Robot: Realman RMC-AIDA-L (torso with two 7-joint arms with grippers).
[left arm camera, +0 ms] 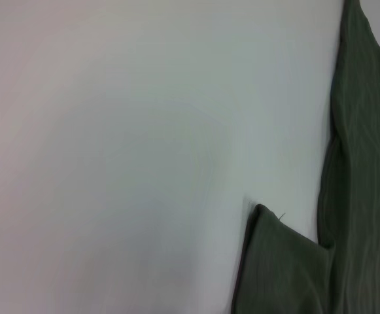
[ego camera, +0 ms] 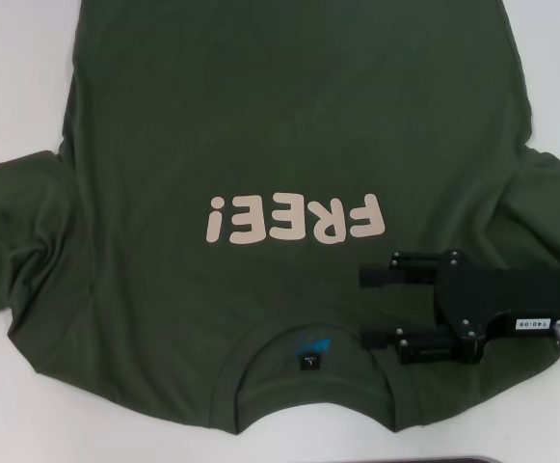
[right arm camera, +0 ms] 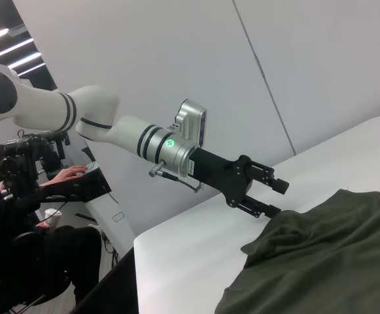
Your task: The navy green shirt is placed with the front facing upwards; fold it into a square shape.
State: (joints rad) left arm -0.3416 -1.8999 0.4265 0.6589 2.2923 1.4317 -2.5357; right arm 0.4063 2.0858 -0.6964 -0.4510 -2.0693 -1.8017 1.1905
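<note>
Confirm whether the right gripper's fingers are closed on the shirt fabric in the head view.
No: the right gripper hangs over the navy green shirt beside the collar with its fingers spread apart and nothing between them.

My right claw (ego camera: pixel 368 306) is matte black, two straight parallel fingers (ego camera: pixel 391 273) pinned with small silver screws to a blocky black palm that carries a little white label with printed digits and a silver knob at the wrist end. My left arm (right arm camera: pixel 91 116) is glossy white and rounded, banded with black rings, and it ends in a silver cuff (right arm camera: pixel 176 140) with a green light, a thin cable looping beneath. From that cuff runs my left claw (right arm camera: pixel 273 197), black as well, with angular linked fingers.
</note>
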